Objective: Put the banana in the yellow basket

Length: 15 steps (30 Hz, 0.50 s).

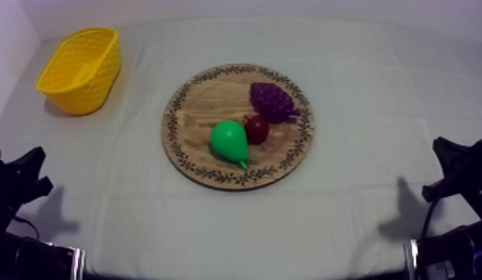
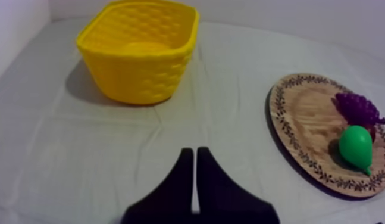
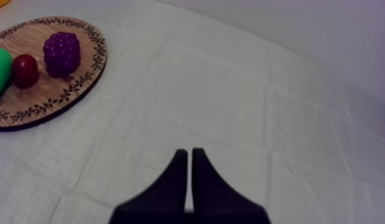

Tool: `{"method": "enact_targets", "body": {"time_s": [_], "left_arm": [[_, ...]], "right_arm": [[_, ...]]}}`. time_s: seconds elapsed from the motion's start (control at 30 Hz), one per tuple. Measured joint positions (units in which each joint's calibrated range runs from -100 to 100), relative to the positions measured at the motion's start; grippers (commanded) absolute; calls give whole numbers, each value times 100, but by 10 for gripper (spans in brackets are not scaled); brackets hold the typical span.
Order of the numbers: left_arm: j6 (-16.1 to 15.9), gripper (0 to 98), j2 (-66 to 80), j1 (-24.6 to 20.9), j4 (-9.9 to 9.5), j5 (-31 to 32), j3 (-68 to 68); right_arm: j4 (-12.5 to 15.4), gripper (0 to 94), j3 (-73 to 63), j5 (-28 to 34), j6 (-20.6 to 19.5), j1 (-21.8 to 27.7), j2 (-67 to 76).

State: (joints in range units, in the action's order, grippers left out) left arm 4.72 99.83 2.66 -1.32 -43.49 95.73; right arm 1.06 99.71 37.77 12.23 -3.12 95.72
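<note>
Judging from the basket, the banana seems to be inside it already: a pale yellow patch lies on its floor, though I cannot tell for sure that this is the fruit. The basket stands well apart from the board, beyond its left side. The board itself carries a pear, a small red fruit touching the pear, and grapes just behind.

The left gripper hangs over bare cloth on the near left of the board, fingers pressed together on nothing. The right gripper does the same on the near right.

The risk now is a needless reach. Another grab at the board would lift the wrong fruit, and closed fingers coming down would knock the pear or roll the red fruit off the rim.
</note>
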Motion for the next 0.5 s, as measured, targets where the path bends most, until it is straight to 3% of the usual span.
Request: {"method": "enact_targets", "body": {"time_s": [0.23, 0.5], "left_arm": [[-166, 1, 17, 23, -62, 963, 369], [375, 1, 17, 23, -69, 1171, 397]], "right_arm": [[0, 6, 0, 0, 0, 0, 0], [0, 6, 0, 0, 0, 0, 0]]}}
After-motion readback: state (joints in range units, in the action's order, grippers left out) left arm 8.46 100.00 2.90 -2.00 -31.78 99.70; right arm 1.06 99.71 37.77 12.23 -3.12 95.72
